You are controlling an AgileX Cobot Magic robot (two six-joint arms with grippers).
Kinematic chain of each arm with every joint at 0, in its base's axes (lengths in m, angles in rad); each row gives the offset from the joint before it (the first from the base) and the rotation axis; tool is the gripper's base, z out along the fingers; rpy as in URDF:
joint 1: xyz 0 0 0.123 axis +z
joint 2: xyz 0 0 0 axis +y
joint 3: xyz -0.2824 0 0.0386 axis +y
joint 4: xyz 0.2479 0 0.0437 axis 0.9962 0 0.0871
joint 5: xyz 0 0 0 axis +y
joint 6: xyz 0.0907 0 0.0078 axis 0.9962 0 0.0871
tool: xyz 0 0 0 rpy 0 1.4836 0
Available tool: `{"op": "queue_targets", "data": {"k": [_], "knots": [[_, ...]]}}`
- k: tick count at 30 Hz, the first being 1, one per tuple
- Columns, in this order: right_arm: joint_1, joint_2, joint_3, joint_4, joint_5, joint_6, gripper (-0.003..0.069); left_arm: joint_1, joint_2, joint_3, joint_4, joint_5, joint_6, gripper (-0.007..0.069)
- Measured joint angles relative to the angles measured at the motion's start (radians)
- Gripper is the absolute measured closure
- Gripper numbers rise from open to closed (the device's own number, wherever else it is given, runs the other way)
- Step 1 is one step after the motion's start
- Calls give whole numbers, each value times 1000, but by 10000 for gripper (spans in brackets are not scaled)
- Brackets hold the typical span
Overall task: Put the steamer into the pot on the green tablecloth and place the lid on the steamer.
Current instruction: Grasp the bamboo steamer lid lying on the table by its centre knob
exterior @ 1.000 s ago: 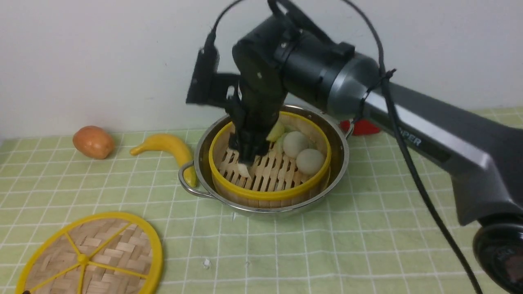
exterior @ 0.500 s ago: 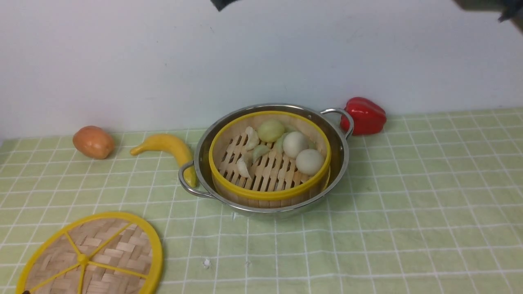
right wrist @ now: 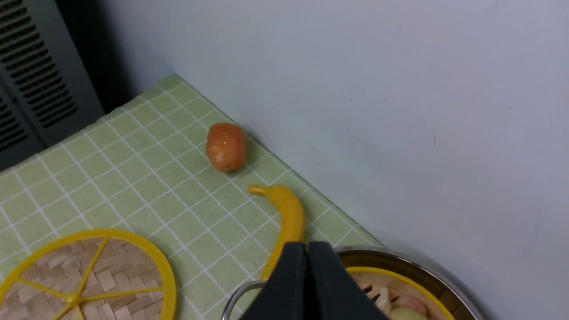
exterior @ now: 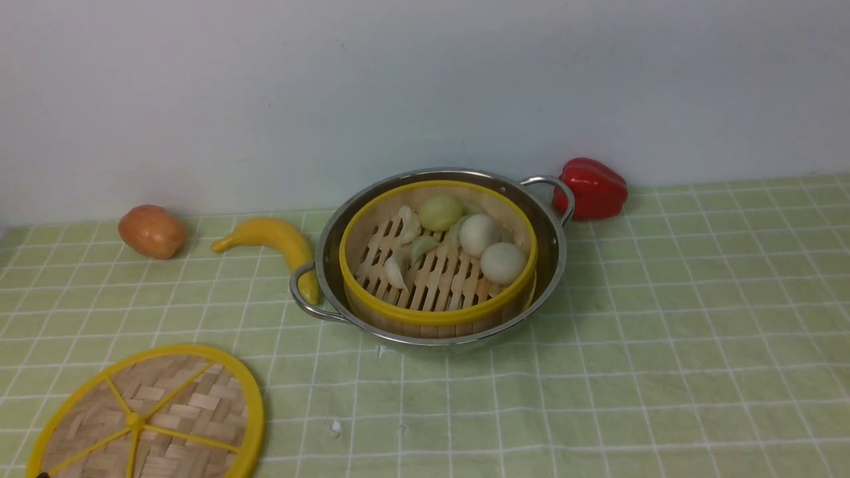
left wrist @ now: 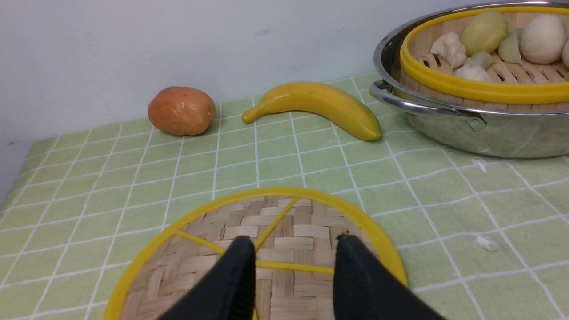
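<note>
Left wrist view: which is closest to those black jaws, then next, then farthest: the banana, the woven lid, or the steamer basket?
1. The lid, directly below the left gripper.
2. The banana, beyond the lid, near the wall.
3. The steamer, farthest, sitting in the pot.

The right tool has lifted off the steamer and closed.

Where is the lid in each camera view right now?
Front view: lid in the near-left corner, left of the pot.
Left wrist view: lid just beneath the left pincer.
Right wrist view: lid on the green tablecloth, near the banana.
Shared landmark: the banana beside the pot.
</note>
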Motion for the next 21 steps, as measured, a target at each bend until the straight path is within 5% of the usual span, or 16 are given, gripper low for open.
{"op": "queue_targets", "data": {"k": [4,9,13,18,21], "knots": [[-4,-72,184,-6,-1,-4,652,0,0,0,0,0,0,382],[-9,-365,796,-7,-36,19,634,0,0,0,0,0,0,382],[-40,-591,1191,-12,-223,29,615,0,0,0,0,0,0,382],[-213,-992,1800,-22,-671,114,582,0,0,0,0,0,0,382],[-294,-1130,1965,-29,-807,146,573,0,0,0,0,0,0,382]]}}
